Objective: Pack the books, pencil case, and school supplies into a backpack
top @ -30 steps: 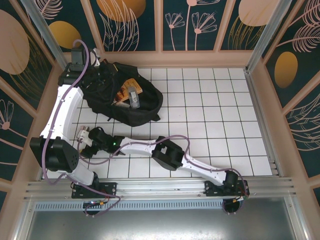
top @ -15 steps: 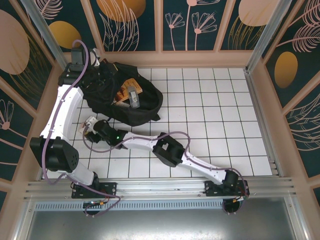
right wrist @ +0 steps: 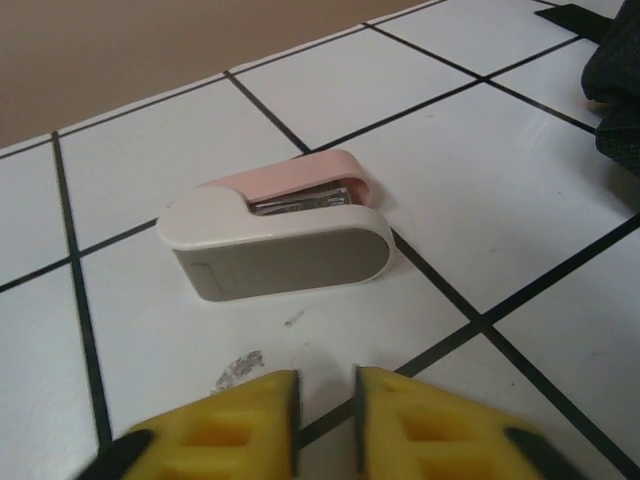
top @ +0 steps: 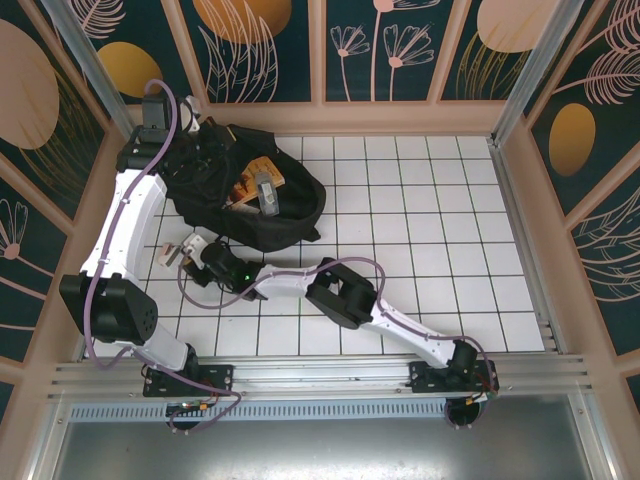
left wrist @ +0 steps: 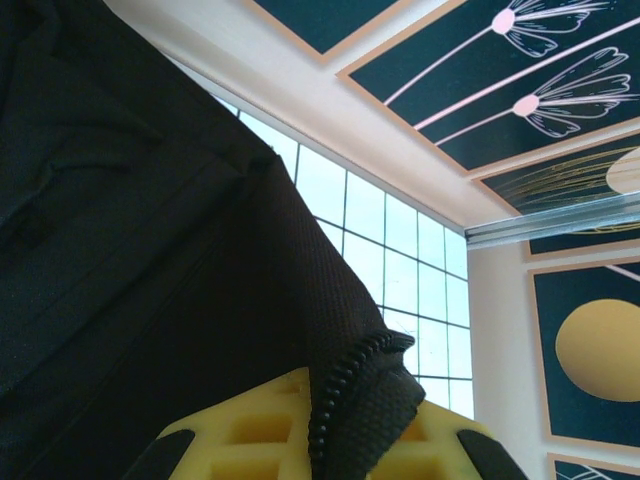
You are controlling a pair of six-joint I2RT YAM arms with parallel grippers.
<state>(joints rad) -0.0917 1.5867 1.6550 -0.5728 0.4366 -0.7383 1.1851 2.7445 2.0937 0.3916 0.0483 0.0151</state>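
One stapler [right wrist: 280, 240], one backpack [top: 290, 215], one orange book [top: 255, 172] inside.

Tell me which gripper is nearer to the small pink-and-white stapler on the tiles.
Right. The right gripper sits just short of the stapler, which lies untouched ahead of it. The left gripper is off at the backpack, jaws clamped on its fabric.
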